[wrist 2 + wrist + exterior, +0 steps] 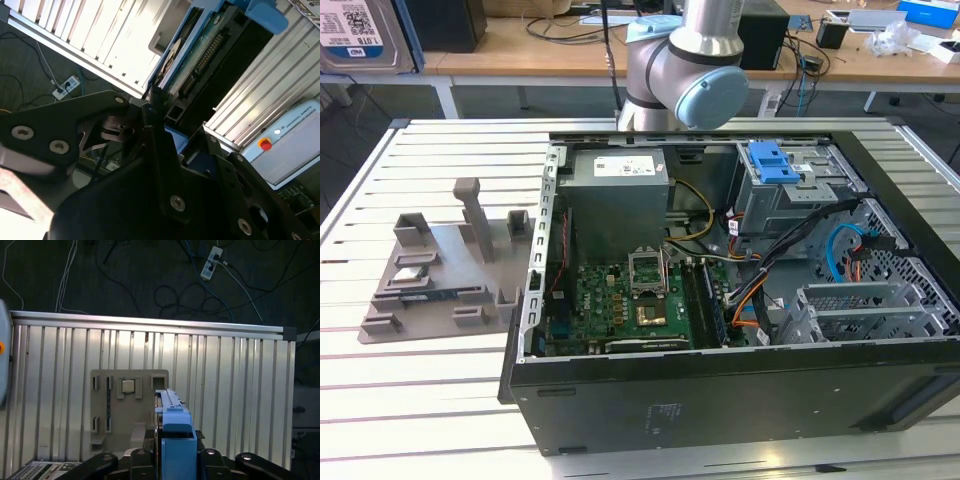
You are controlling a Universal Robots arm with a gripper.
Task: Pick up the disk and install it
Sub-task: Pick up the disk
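The disk (358, 35) is a flat silver drive with a white-and-blue label and blue side rails, and it hangs high at the exterior view's top left. Both wrist views show it edge-on: its blue rail (172, 432) runs out from between the dark fingers, and its circuit-board face (200, 52) stretches away from the gripper (162, 117). My gripper (172, 457) is shut on the disk's end and holds it well above the slatted table (225, 380). The arm's base and shoulder stand behind the open computer case (720, 390).
Inside the case, a metal drive cage with a blue latch (772, 160) sits at the back right, beside a motherboard (630, 300) and a power supply (618, 195). A grey fixture (440, 270) holds a green memory stick (425, 296) and a chip (128, 385). A pendant's red button (265, 144) shows.
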